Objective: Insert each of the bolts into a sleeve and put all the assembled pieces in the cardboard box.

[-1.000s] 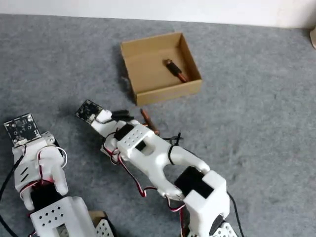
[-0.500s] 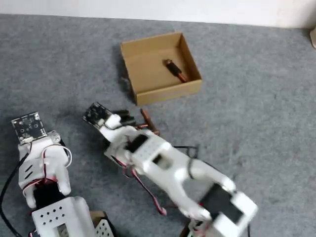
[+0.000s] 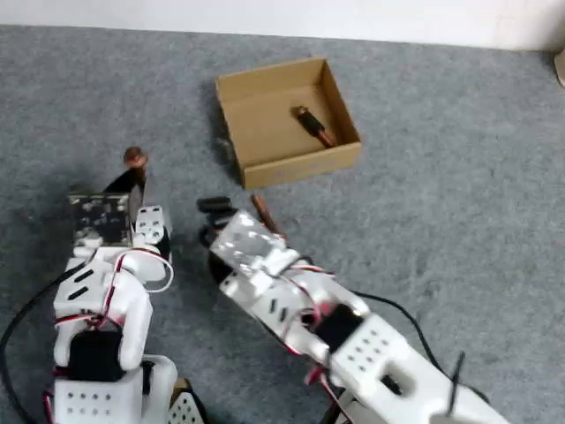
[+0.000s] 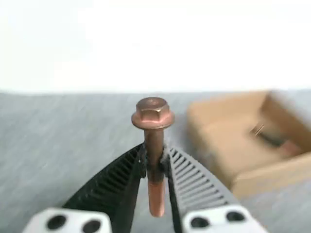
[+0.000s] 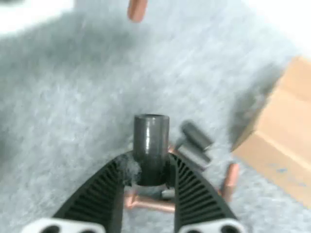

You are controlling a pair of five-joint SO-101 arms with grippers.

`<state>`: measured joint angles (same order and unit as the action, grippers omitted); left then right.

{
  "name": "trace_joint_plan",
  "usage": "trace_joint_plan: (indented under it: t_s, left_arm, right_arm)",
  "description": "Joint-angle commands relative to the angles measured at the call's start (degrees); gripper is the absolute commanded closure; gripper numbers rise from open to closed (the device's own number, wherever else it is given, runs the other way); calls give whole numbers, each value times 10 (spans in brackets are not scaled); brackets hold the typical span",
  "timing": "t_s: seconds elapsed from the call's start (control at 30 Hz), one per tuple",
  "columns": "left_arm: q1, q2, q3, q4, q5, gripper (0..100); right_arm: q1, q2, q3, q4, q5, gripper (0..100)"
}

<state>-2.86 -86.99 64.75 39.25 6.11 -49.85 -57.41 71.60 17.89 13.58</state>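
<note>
Left gripper (image 4: 154,162): jaws closed down to a narrow gap and pinching a copper bolt (image 4: 153,141) by the middle of its shank. The bolt stands upright with its hex head up, above the fingertips, and its plain end hangs below them. In the high view this gripper is over the left half of the grey surface (image 3: 441,221), well apart from the box.

Right gripper (image 5: 150,170): jaws closed on a dark sleeve (image 5: 151,143), gripped low on its body. The sleeve is upright with its open bore facing up and clear of the jaws. In the high view this gripper sits near the middle of the surface, just short of the box's near wall.

Cardboard box (image 3: 296,164): toward the far edge of the surface, about midway along it, open side up. One assembled piece (image 3: 313,125), copper with a dark end, lies slanted on the box floor toward its right wall.

On the surface between the right gripper and the box lies a loose bolt (image 3: 265,215). Two loose sleeves (image 5: 193,141) lie side by side just beyond the held sleeve, with more copper shanks near them, partly hidden behind the jaws.
</note>
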Motion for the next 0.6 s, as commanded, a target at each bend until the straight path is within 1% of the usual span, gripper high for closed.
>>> trace_joint_plan:
  t_s: [0.0, 0.23, 0.37, 0.43, 0.5, 0.57]
  left_arm:
    - [42, -14, -80, -4, 48, 992]
    - [44, -21, -63, -2, 48, 994]
    - [48, -87, -13, -2, 55, 994]
    - [49, -142, 15, -4, 94, 994]
    - [49, -190, 24, -4, 157, 994]
    - [52, -182, 15, -4, 207, 994]
  right_arm:
    - [34, -124, 41, -20, 10, 994]
    - [56, -310, 127, -19, 10, 994]
    - [56, -395, 171, -18, 10, 994]
    - [56, -428, 189, -18, 10, 994]
    - [54, -451, 203, -18, 10, 994]
    - [54, -472, 215, -18, 10, 994]
